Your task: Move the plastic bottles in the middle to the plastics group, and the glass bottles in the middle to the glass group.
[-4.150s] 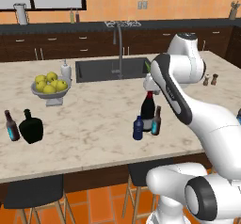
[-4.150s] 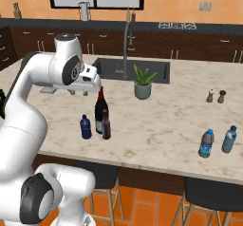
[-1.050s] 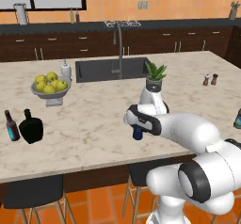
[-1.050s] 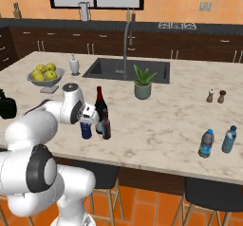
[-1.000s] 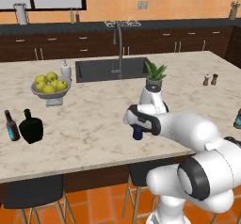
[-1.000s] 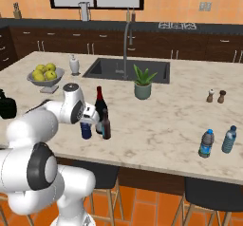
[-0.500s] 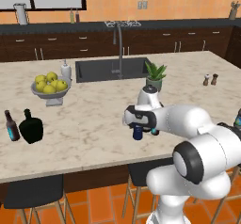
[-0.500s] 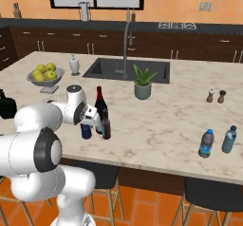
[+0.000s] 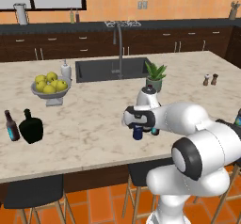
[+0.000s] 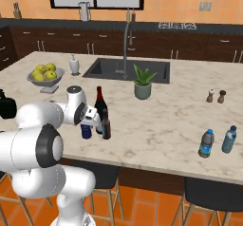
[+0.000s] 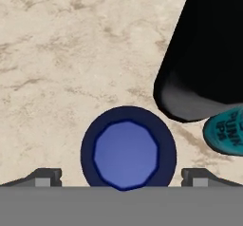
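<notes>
The small blue bottle point(image 11: 127, 148) stood upright in the middle of the counter point(image 9: 94, 138), and the gripper point(image 11: 121, 177) hung straight above it, looking down its long axis, with the fingers spread wide on either side of the cap and holding nothing. The hand view showed that centring, and the wine bottle point(image 11: 209, 54) and beer bottle point(image 11: 227, 130) just beside it. The right base view showed the plastic group point(image 10: 217, 142) far to the right.

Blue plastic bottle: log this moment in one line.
phase: pre-grasp | gripper: open, jaws straddling blue plastic bottle from above | bottle: upright on counter | wine bottle: beside it
</notes>
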Available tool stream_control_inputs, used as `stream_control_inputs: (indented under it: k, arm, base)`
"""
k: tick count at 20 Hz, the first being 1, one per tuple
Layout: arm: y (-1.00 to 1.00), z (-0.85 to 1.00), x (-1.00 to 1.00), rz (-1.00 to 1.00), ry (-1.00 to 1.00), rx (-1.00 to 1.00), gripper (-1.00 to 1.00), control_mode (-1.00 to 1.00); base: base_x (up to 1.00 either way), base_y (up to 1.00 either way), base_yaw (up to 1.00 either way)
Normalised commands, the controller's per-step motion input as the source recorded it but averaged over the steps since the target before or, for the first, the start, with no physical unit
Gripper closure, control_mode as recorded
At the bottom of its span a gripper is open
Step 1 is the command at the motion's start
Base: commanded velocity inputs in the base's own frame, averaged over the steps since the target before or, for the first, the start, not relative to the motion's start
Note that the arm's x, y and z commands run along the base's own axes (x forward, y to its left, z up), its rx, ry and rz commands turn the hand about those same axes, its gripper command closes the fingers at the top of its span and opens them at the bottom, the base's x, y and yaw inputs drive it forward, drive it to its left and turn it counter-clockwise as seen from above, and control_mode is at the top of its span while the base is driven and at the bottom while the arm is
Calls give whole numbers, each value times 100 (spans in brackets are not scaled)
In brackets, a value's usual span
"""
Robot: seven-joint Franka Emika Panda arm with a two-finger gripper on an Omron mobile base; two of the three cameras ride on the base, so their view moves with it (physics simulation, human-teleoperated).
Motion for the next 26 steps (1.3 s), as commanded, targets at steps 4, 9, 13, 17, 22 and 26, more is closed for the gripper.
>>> stream_control_inputs:
  k: [4,9,13,17,22,26]
  arm:
    - [0,0,3,0,-8,0,-100,-100]
    - [0,0,1,0,0,0,-100,-100]
    - [0,0,0,0,0,0,100,-100]
    - [0,0,0,0,1,0,100,-100]
    - [-2,15,-83,0,0,0,100,-100]
    - [-43,36,-100,-1,0,2,100,-100]
  base:
    - [0,0,0]
    - [0,0,0]
    - [0,0,0]
    - [0,0,0]
    - [0,0,0]
    - [0,0,0]
